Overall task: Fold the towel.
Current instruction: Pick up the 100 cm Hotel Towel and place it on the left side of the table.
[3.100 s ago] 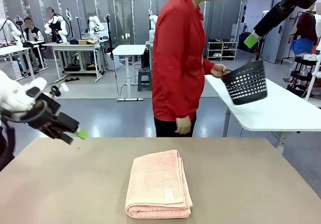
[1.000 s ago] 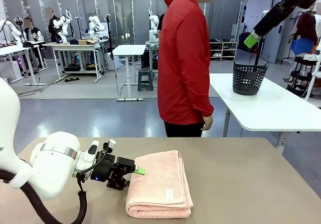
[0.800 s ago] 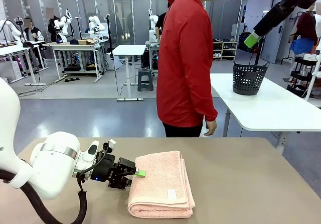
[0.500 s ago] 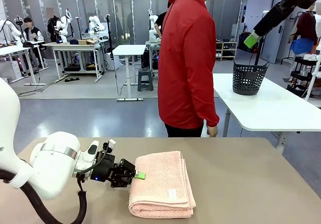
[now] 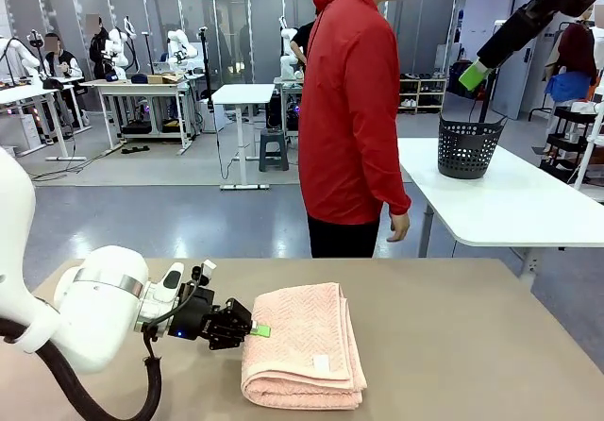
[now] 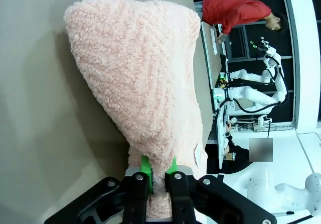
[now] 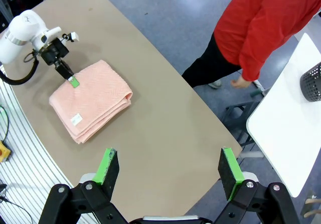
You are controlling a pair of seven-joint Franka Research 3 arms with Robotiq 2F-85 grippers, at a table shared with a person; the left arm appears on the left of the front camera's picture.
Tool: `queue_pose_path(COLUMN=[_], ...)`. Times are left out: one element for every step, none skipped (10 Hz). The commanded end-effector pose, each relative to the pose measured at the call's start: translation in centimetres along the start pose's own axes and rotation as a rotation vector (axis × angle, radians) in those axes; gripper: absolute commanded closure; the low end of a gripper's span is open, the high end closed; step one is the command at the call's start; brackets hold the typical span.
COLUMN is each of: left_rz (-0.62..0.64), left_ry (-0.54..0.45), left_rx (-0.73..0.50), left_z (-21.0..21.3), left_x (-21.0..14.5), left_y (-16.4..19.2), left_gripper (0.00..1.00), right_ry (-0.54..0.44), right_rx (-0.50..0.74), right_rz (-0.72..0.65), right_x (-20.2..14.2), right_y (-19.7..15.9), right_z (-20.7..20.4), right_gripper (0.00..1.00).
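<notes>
The table [image 5: 453, 345] is brown and wide, and a person in a red jacket [image 5: 351, 109] stands at its far edge. Behind the person, on a white table [image 5: 510, 204], stands a black basket [image 5: 466, 145]. The towel [image 5: 302, 357] lies folded near the near edge of the table, its small white label [image 5: 322, 363] on top. The left claw [image 5: 253, 329] is at the towel's left edge, and its green pads [image 6: 146, 166] are narrow and seem to pinch the cloth between them. The right claw [image 7: 168, 163] hangs high above the table with its jaws wide and nothing between them.
</notes>
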State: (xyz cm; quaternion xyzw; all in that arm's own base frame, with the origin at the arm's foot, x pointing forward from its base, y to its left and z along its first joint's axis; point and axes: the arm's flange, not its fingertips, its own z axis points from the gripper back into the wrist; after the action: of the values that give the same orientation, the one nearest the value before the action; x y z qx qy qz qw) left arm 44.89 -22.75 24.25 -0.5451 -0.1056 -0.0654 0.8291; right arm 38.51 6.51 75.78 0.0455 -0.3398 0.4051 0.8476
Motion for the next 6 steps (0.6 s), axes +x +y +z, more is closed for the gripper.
queue_pose_path(left_rz=[-0.040,-0.082,-0.097,-0.103,-0.092,-0.088], left_ry=[0.003,0.029,0.024,0.025,0.027,0.030], left_rx=[-0.024,-0.028,-0.047,-0.027,-0.004,0.004], left_z=[1.8,3.3,5.7,8.6,11.6,15.1], left_x=[-0.4,-0.5,-0.4,-0.2,0.3,0.7], left_y=[-0.2,-0.2,-0.4,-0.5,-0.1,0.9], left_gripper=[1.00,1.00,1.00,1.00,1.00,1.00], right_ry=[0.004,0.004,0.004,0.004,0.004,0.004], right_rx=[-0.003,-0.003,-0.003,-0.003,-0.003,-0.003], right_rz=[-0.003,-0.003,-0.003,-0.003,-0.003,-0.003], right_x=[-0.1,-0.1,-0.1,-0.1,-0.1,-0.1], right_y=[0.0,0.0,0.0,0.0,0.0,0.0], right_z=[0.1,0.1,0.1,0.1,0.1,0.1], right_gripper=[0.00,0.00,0.00,0.00,0.00,0.00])
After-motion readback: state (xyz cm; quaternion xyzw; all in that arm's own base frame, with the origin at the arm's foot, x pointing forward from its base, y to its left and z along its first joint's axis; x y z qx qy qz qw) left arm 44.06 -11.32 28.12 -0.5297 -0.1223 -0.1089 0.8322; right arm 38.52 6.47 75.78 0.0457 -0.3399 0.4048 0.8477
